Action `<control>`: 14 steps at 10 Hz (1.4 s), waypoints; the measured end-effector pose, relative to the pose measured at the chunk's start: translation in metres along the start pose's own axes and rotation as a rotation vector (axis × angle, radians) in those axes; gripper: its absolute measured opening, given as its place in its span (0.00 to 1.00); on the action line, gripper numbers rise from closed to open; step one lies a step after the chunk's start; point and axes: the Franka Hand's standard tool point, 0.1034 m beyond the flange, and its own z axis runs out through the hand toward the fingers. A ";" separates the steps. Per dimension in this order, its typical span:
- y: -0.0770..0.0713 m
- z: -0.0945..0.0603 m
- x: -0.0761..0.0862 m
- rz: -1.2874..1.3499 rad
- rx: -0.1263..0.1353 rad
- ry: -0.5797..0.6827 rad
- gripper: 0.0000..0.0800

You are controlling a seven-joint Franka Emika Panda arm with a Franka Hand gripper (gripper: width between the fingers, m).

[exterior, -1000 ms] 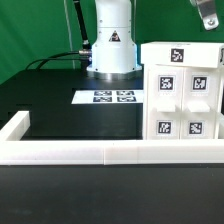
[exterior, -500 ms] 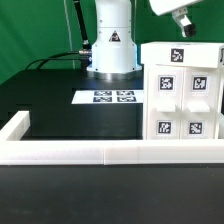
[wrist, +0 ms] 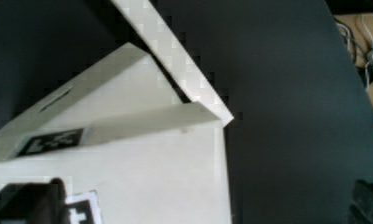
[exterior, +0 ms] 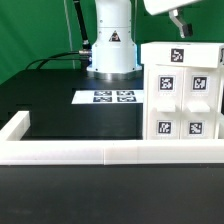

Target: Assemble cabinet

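hand (exterior: 179,23): above the cabinet at the frame's top edge, gripper open | cabinet (exterior: 180,95): upright on the black worktop (exterior: 55,108) at the exterior view's right, against the rail (exterior: 80,152) | marker board (exterior: 108,97): flat beside it

Marker board (exterior: 113,97) on black table (exterior: 50,105), white rail (exterior: 70,152).

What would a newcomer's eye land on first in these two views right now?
The white cabinet with its black-and-white tags, standing at the exterior view's right against the low white rail. Next, the end effector hanging just above the cabinet's top, not touching it. Then the marker board lying flat on the black table before the arm's base.
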 end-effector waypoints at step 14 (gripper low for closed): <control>0.027 0.009 0.015 -1.413 -0.108 -0.017 1.00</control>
